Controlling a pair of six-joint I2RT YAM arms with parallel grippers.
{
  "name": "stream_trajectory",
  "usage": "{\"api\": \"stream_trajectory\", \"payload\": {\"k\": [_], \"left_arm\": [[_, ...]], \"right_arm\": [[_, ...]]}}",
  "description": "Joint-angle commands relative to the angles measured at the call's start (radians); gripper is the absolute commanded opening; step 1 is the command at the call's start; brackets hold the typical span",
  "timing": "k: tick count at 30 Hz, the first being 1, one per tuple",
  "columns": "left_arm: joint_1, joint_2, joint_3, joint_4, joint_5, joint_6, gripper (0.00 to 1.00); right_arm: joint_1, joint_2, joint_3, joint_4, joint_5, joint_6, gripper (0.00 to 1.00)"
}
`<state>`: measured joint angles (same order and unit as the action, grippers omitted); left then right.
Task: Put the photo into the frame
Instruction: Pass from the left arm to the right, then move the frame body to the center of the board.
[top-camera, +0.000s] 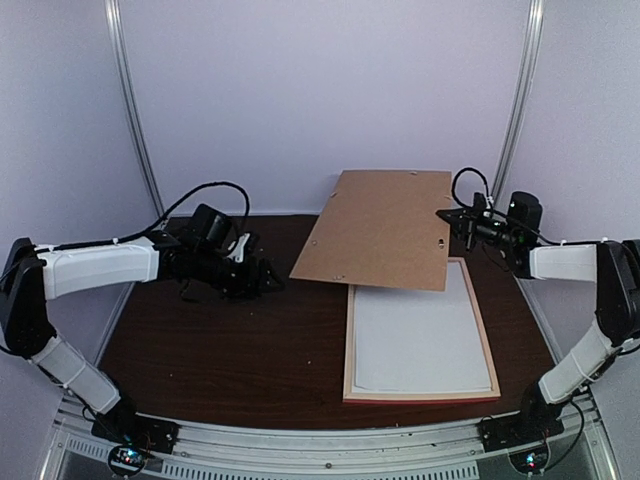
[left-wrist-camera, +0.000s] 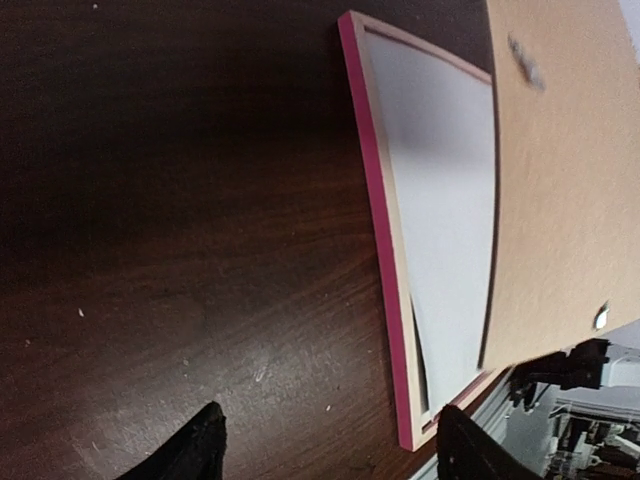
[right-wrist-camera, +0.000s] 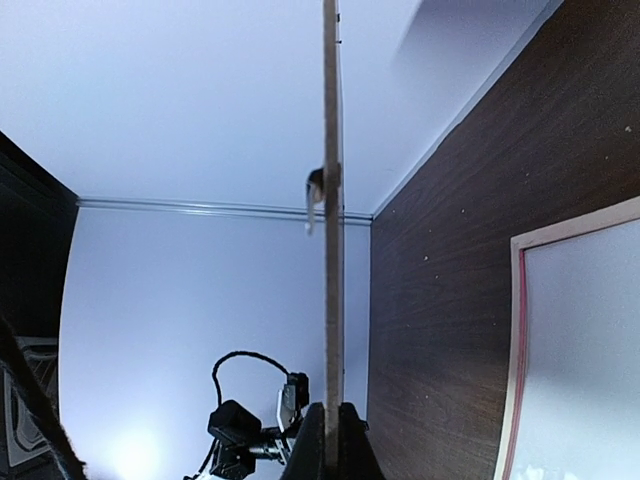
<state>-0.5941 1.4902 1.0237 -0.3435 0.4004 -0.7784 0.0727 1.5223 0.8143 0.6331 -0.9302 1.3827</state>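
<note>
A robotics lab work cell is being shown. A dark wood-grain surface (top-camera: 220, 350) is being enclosed at its far, left and right edges by plain pale backdrop walls (top-camera: 330, 90), which are being framed by bare metal poles (top-camera: 137, 115). Along the near edge, an aluminium rail (top-camera: 330, 442) is being used to carry the bolted bases of a left arm (top-camera: 100, 268) and a right arm (top-camera: 565, 262), with black cables (top-camera: 213, 184) being left exposed.

Dark wood-grain table (top-camera: 220, 340) within plain pale lavender walls (top-camera: 300, 90), two slim metal uprights (top-camera: 135, 110) at the back corners.
</note>
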Motion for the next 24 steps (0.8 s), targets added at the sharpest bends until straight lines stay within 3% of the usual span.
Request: {"api": "stream_trajectory", "payload": {"k": [1, 8, 15, 24], "left_arm": [[-0.135, 0.071, 0.025, -0.040, -0.265, 0.001, 0.73], [-0.285, 0.249, 0.168, -0.040, -0.367, -0.029, 0.72], [-0.362, 0.442, 0.359, -0.046, -0.385, -0.003, 0.71], [-0.395, 0.624, 0.537, -0.051, -0.346, 0.039, 0.57]], "right_arm": [[-0.075, -0.053, 0.065, -0.002, -0.042, -0.023, 0.00], [-0.207, -0.062, 0.097, -0.025, -0.082, -0.032, 0.00], [-0.234, -0.077, 0.060, -0.003, -0.062, -0.030, 0.00], [-0.241, -0.079, 0.024, 0.056, -0.057, 0.004, 0.00]]}}
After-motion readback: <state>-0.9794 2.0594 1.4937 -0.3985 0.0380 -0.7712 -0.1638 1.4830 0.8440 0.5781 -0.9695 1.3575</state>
